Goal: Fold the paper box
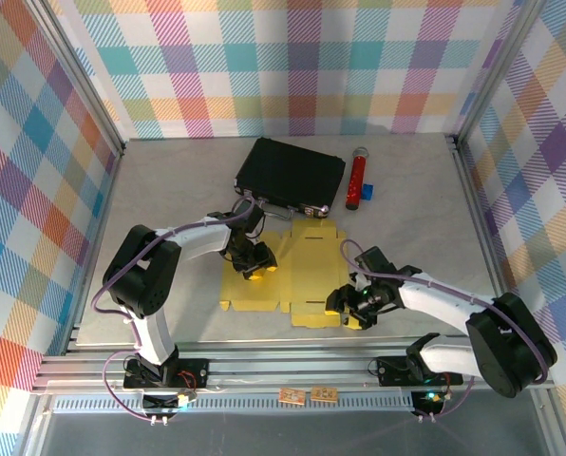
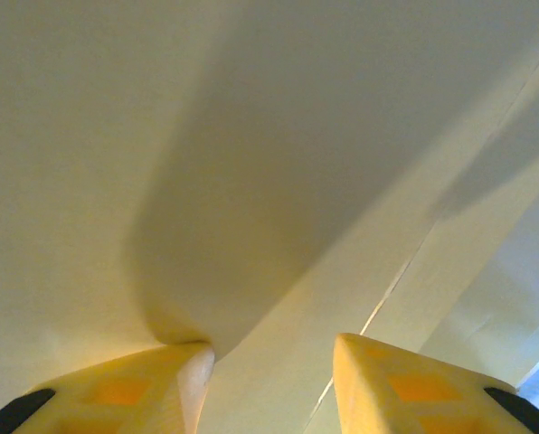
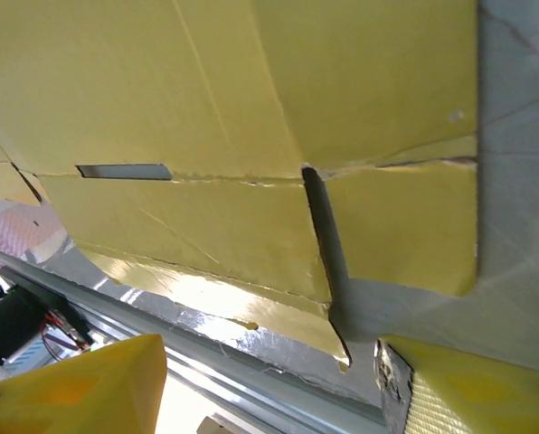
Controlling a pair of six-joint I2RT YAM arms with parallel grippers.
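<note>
Paper box (image 1: 288,280): flat on worktop (image 1: 169,209), light, thin, floppy card. I judge flap edges best holds. Left claw (image 1: 254,264) part-open over its left panel; right claw (image 3: 269,380) open at near edge.

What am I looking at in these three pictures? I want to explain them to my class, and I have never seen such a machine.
Two robot arms are bolted at the near edge of a table. One picture looks down from above; the other two come from cameras on each wrist. On the table lie a flat yellow paper box, a black case and a red tube. The left tool sits at the sheet's left part; its wrist camera shows yellow fingers with a fold of cardboard running between them, though a firm grip is not clear. The right tool stands open at the near right corner, holding nothing.
</note>
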